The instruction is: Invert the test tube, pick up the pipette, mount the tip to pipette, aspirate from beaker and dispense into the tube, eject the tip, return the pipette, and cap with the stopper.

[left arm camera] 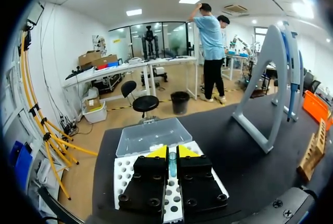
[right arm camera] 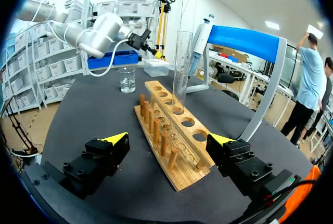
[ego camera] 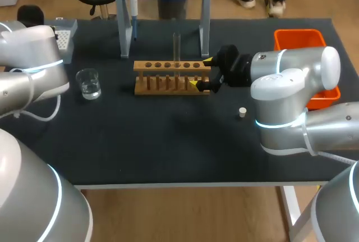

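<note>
My right gripper (right arm camera: 167,140) hangs wide open and empty at the rack's (right arm camera: 192,174) end; the test tube (right arm camera: 182,68) stands upright in a middle hole, straight ahead, well apart from my left arm (ego camera: 33,85)

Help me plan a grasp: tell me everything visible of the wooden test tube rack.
The wooden test tube rack is pale bare wood: a top board with six holes, a row of upright pegs, a base. It sits flat on the black table. A clear test tube stands in one hole. The right gripper's open fingers flank one end.
</note>
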